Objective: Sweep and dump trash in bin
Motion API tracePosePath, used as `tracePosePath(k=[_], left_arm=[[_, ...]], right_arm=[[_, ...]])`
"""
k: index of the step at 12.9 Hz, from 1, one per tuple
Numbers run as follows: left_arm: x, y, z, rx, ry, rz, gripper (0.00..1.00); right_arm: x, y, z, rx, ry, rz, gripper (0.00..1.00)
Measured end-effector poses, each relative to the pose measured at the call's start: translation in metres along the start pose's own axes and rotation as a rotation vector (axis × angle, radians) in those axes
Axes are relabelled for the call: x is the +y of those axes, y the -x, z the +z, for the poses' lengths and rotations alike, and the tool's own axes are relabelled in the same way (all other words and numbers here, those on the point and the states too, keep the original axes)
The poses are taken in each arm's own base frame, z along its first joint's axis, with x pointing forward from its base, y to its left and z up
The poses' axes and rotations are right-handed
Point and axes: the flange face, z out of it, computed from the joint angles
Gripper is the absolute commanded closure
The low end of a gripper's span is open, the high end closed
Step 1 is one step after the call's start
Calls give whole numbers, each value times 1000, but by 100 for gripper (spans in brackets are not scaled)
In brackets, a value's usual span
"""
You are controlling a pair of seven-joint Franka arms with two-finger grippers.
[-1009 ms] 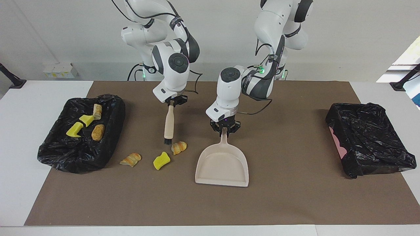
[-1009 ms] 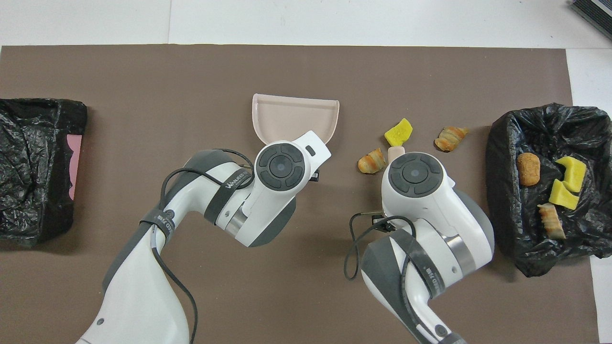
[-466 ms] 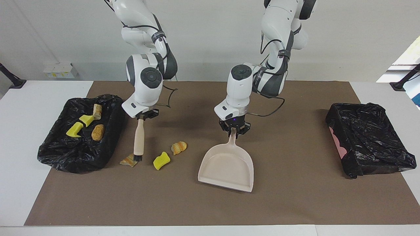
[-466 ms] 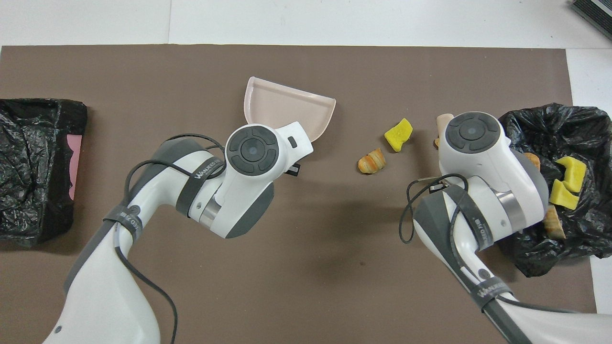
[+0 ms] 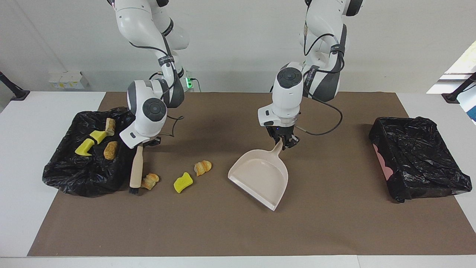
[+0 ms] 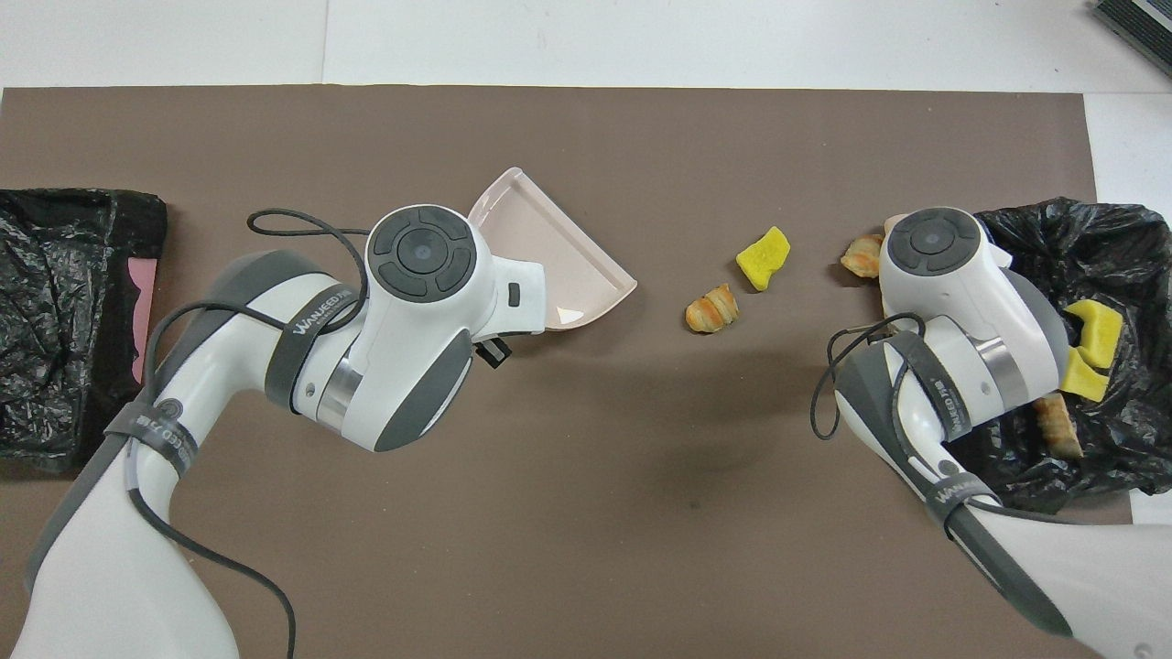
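Note:
My right gripper (image 5: 140, 146) is shut on the wooden handle of a brush (image 5: 136, 169). The brush's black bristles are down at the mat, between the black-bagged bin (image 5: 74, 178) and a striped pastry scrap (image 5: 150, 180). A yellow chunk (image 5: 183, 182) (image 6: 763, 258) and a second pastry scrap (image 5: 202, 167) (image 6: 711, 308) lie on the mat toward the dustpan. My left gripper (image 5: 282, 143) is shut on the handle of the beige dustpan (image 5: 260, 175) (image 6: 549, 265). The dustpan's open mouth is turned slantwise toward the scraps. Both grippers are hidden under their wrists in the overhead view.
The bin at the right arm's end holds two yellow chunks (image 5: 83, 147) and two pastry lumps (image 5: 111, 150). A second black-bagged bin (image 5: 420, 160) (image 6: 64, 311) stands at the left arm's end. A brown mat (image 5: 238, 230) covers the table.
The right arm carried the brush from the middle scraps to the pastry scrap beside the bin. The left gripper swung toward its own end and turned the dustpan's mouth toward the scraps.

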Motion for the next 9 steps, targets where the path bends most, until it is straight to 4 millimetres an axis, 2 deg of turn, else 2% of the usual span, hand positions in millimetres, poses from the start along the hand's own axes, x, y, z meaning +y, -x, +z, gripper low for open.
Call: tracePosePath(k=[2, 4, 7, 9], left_arm=[[2, 5, 10, -19, 9, 190, 100], [9, 9, 15, -4, 6, 317, 100], [14, 18, 20, 9, 1, 357, 100], [14, 22, 21, 8, 2, 359, 100]], right_arm=[[-9, 0, -3, 3, -7, -12, 100], [-37, 4, -16, 10, -45, -37, 100], [-83, 15, -37, 8, -126, -82, 100], [-106, 23, -49, -2, -189, -93, 100]])
